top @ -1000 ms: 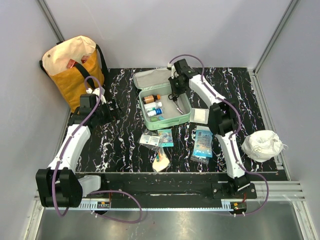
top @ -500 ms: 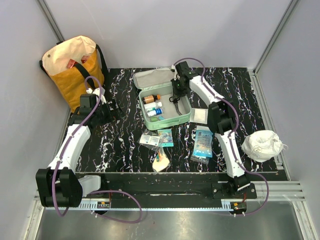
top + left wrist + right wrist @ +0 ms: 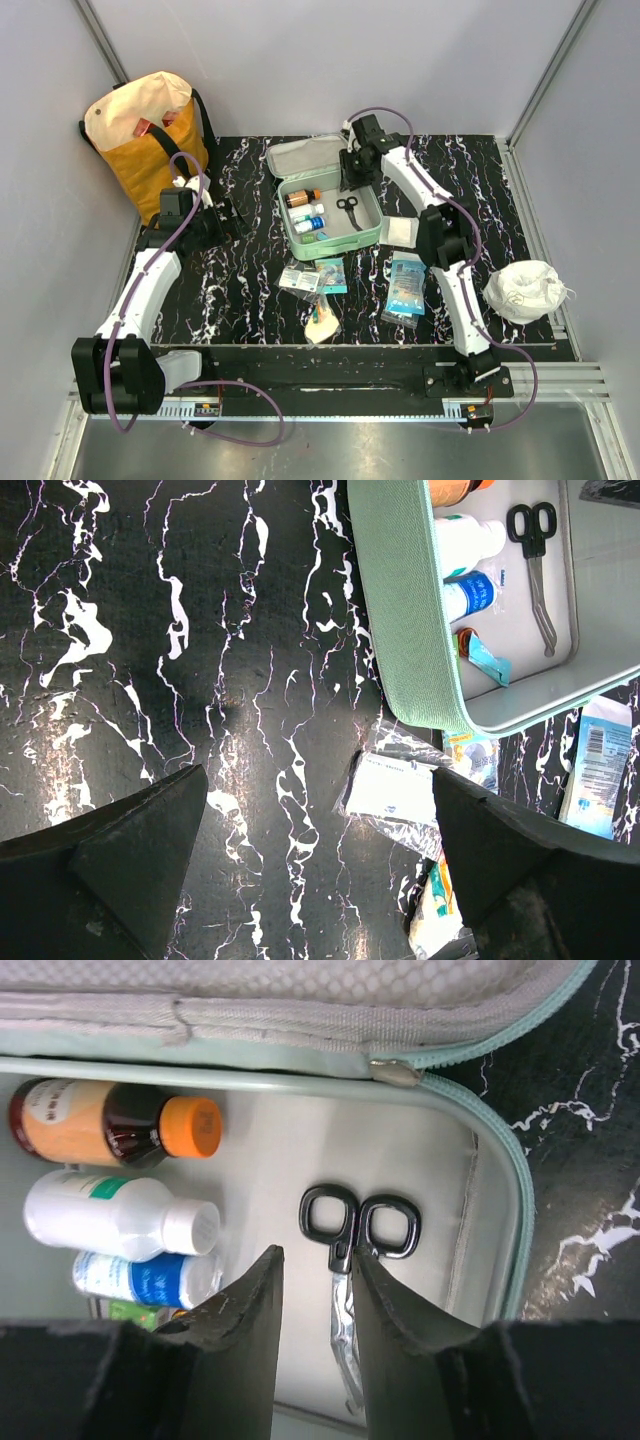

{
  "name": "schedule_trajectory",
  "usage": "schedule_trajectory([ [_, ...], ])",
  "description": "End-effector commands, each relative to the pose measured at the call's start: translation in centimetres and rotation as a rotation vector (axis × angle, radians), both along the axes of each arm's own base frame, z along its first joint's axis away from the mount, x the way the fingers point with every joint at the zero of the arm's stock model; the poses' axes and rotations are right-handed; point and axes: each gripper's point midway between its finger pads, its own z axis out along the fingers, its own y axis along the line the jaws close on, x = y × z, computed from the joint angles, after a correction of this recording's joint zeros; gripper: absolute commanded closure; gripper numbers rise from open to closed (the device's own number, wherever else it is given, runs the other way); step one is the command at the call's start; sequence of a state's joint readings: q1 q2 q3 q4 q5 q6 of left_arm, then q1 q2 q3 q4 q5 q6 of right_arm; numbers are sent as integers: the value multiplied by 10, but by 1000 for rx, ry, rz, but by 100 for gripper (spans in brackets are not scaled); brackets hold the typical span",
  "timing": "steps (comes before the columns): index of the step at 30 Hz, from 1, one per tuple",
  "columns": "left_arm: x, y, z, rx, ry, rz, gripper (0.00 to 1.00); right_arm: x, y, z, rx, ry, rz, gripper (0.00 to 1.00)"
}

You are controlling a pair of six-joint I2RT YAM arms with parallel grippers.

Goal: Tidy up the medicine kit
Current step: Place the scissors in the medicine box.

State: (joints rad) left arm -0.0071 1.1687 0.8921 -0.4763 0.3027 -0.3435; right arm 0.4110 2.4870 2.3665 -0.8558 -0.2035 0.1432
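The medicine kit (image 3: 330, 246), a mint-green zip case, lies open mid-table with its lid folded back. Inside lie an amber bottle (image 3: 302, 198), a white bottle (image 3: 308, 212), a blue bottle (image 3: 310, 225) and black-handled scissors (image 3: 349, 212). My right gripper (image 3: 350, 178) hovers over the case's far edge. In the right wrist view its jaws (image 3: 316, 1260) stand apart with nothing between them, and the scissors (image 3: 360, 1228) lie flat on the lining below. My left gripper (image 3: 225, 215) is open above bare table left of the case (image 3: 395, 610), holding nothing.
A yellow-and-cream tote bag (image 3: 145, 135) stands at the back left. Flat packets (image 3: 315, 277) (image 3: 407, 285) lie in front of the case, with a white pad (image 3: 400, 231) at its right. A white bundle (image 3: 525, 290) sits at the right edge.
My right gripper has opened and let go of the scissors, which now lie in the case. It has stayed about where it was above the case. The left arm is still.
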Motion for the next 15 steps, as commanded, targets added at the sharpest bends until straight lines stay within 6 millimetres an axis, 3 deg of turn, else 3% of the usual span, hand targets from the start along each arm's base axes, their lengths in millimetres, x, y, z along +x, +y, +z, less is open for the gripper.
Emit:
schedule_trajectory([
  [1, 7, 0, 14, 3, -70, -13, 1, -3, -6, 120, 75, -204, -11, 61],
  [6, 5, 15, 12, 61, -58, 50, 1, -21, -66, 178, 5, -434, -269, 59],
  [7, 6, 15, 14, 63, -65, 55, 1, -32, -83, 178, 6, -465, -355, 47],
  [8, 6, 16, 15, 62, -73, 55, 1, -39, -101, 176, 3, -487, -459, 27],
  [9, 6, 14, 16, 57, -79, 50, 1, -51, -116, 167, 25, -468, -542, 12],
  [11, 6, 11, 18, 49, -93, 34, 1, -73, -136, 141, 69, -373, -614, 8],
  [15, 7, 9, 19, 37, -104, 25, 1, -125, -156, 82, 43, -210, -678, 3],
])
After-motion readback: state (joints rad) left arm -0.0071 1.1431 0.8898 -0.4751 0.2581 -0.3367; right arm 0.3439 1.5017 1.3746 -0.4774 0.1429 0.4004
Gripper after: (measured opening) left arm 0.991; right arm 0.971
